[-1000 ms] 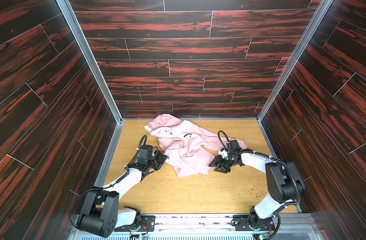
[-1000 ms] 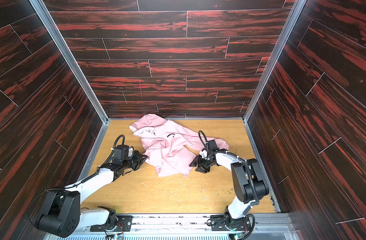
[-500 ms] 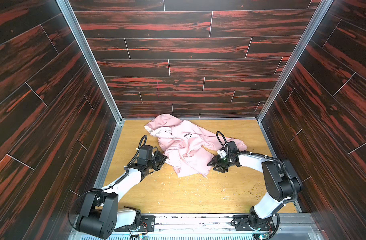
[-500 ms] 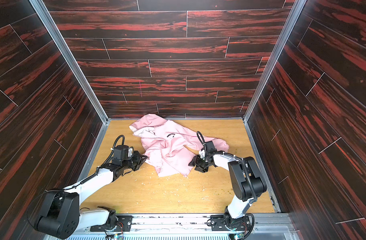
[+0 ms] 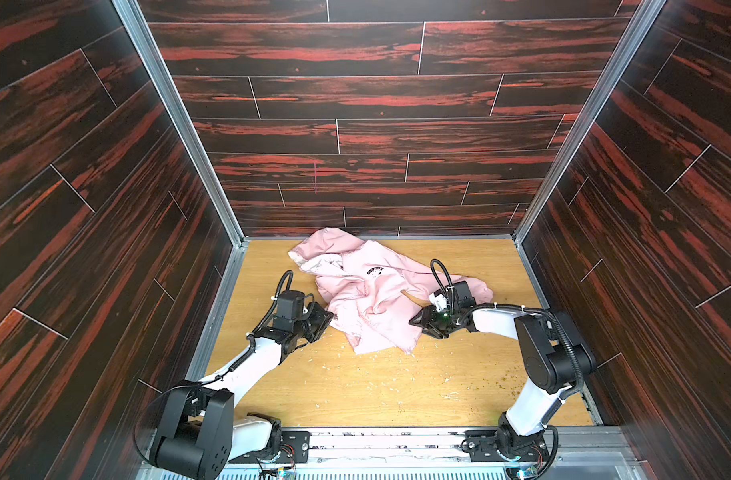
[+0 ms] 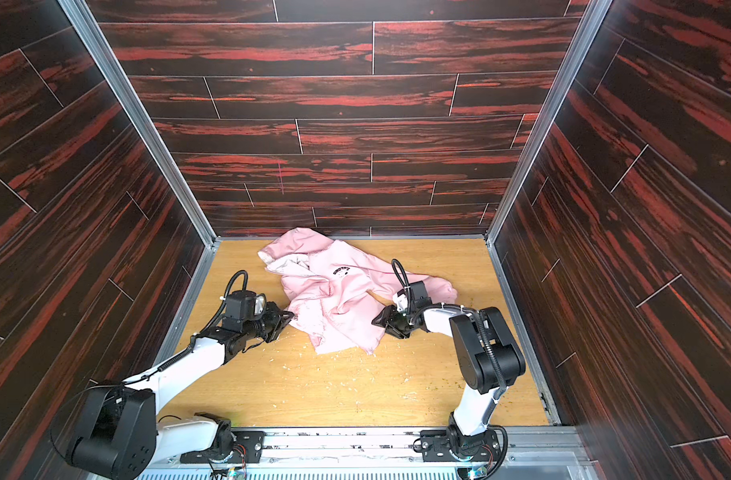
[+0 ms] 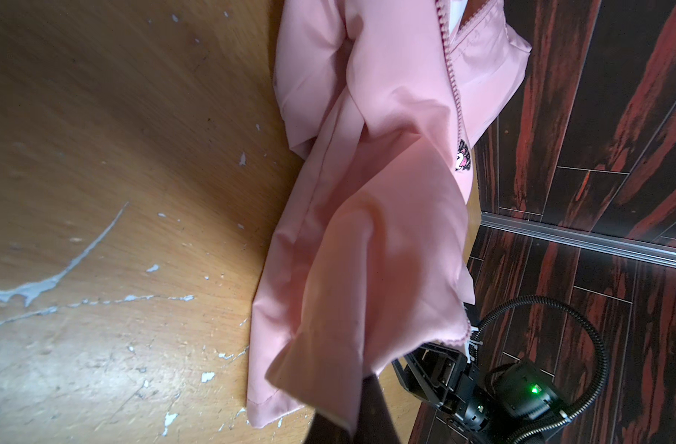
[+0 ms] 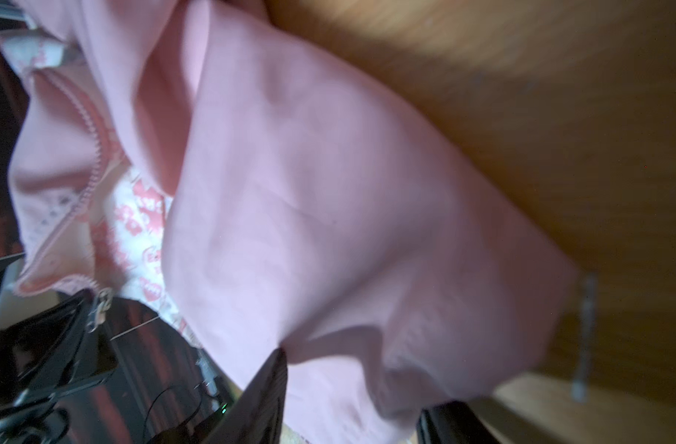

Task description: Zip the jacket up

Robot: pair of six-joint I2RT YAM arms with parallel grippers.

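The light pink jacket (image 5: 372, 291) (image 6: 339, 299) lies crumpled on the wooden floor, hood toward the back wall, dark chest logo (image 5: 375, 272) facing up. My left gripper (image 5: 328, 320) (image 6: 291, 320) (image 7: 361, 407) is shut on the jacket's left edge, and pink cloth (image 7: 386, 192) drapes over its fingers. Open zipper teeth (image 7: 453, 88) (image 8: 94, 169) run along the front edge, with the metal pull (image 8: 98, 307) hanging beside the left gripper. My right gripper (image 5: 418, 322) (image 6: 378, 322) (image 8: 355, 415) is at the jacket's right hem, its fingers apart with cloth (image 8: 328, 192) between them.
Dark red wood-pattern walls (image 5: 355, 137) close in the back and both sides. The tan floor (image 5: 376, 386) is scuffed with white flecks. A metal rail (image 5: 380, 440) carrying both arm bases runs along the front edge.
My right gripper has slid a little left onto the jacket's right hem, and its fingers have narrowed slightly. The left gripper and its hold have not moved.
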